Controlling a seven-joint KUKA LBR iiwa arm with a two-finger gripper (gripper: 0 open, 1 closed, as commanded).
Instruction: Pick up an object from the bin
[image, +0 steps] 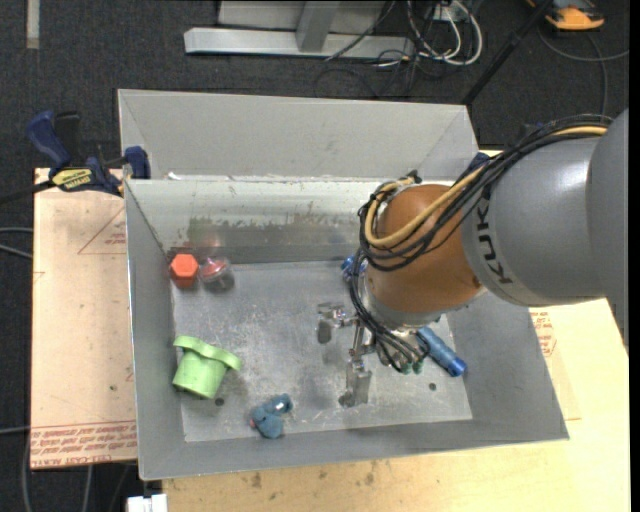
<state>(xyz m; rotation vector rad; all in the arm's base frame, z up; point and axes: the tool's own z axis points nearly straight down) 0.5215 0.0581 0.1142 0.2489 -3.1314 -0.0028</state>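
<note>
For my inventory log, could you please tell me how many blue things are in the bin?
2: a small blue lump by the near wall, and a blue stick at the right, partly under the arm. More may hide beneath it.

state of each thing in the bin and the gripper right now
gripper: open, nothing between its fingers, over bare floor
green flanged cylinder: tipped on its side, left
orange hexagonal piece: resting by the back wall
small clear piece: right beside the orange one
small blue lump: lying near the front wall
blue pen-like stick: lying flat, partly under the arm
</note>
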